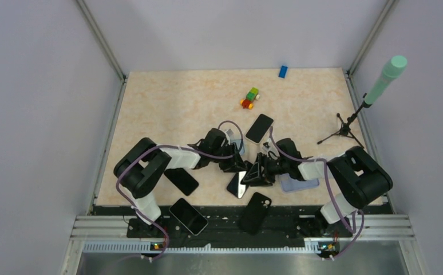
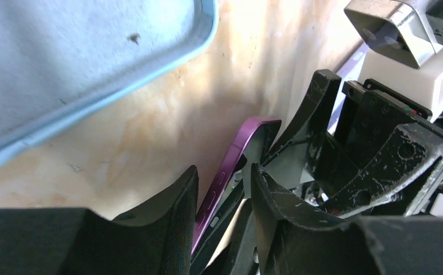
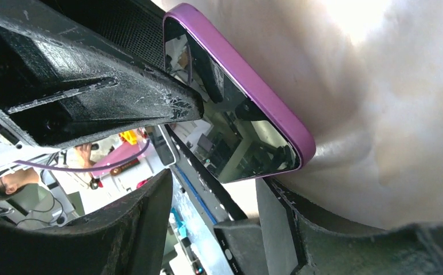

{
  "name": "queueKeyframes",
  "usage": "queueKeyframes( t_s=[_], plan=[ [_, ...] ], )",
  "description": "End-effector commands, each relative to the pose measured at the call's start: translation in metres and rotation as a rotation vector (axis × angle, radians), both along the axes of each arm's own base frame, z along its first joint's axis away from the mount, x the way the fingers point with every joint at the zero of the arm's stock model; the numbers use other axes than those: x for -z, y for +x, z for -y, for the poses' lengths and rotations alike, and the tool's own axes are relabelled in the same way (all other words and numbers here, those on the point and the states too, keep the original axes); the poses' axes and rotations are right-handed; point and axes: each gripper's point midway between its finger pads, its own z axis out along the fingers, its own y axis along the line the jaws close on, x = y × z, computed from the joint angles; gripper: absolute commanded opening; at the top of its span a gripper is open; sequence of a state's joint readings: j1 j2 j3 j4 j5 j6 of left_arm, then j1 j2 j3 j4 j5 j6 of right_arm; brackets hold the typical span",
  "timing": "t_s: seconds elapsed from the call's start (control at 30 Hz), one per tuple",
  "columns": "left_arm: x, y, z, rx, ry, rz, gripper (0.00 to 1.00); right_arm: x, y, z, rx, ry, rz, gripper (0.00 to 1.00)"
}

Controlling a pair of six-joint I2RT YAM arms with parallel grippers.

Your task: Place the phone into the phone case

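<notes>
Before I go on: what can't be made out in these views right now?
Left wrist: purple phone, lower end behind the left gripper; contact unclear.
Left wrist: pale blue case, cut off by the frame edge.
Right wrist: whether the right gripper pinches the phone; the left gripper's finger covers its far end.
Top view: fingertips, hidden under both wrists.

Tilted up off the worktop, centre near edge: purple-framed phone (image 3: 248, 109), dark glass; light-blue phone case (image 2: 64, 57) flat just beyond
</notes>
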State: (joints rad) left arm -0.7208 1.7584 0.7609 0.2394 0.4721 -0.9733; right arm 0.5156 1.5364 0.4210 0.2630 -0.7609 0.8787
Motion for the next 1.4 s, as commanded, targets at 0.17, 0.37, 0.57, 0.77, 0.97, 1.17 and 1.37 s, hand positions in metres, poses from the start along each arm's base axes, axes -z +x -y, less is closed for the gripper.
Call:
queueKeyframes(
  t_s=[0.17,0.37,0.57,0.77,0.97,1.17,1.37],
  plan=[
    [-0.006,0.017,-0.041,0.022,0.298,0.135,0.52,0.006,0.035,-0.008,0.063,-0.061,0.117,0.55],
    [0.010,0.000,-0.078,0.023,0.432,0.131,0.57,0.013,0.035,0.002,0.072,-0.134,0.132,0.55],
    [0.019,-0.035,-0.072,0.050,0.276,0.069,0.54,0.026,0.033,0.010,0.054,-0.209,0.126,0.55],
    [0.015,-0.055,-0.059,0.026,0.096,0.026,0.49,0.040,0.037,-0.008,0.000,-0.225,0.105,0.54],
    [0.006,-0.070,-0.039,0.030,0.008,0.042,0.48,0.039,0.048,-0.048,-0.100,-0.219,0.126,0.51],
    [0.002,-0.067,-0.041,-0.020,0.031,0.091,0.49,0.037,0.054,-0.046,-0.111,-0.280,0.163,0.51],
    [-0.033,-0.056,-0.048,-0.023,0.023,0.239,0.53,0.015,0.062,-0.022,-0.063,-0.382,0.241,0.54]
  ],
)
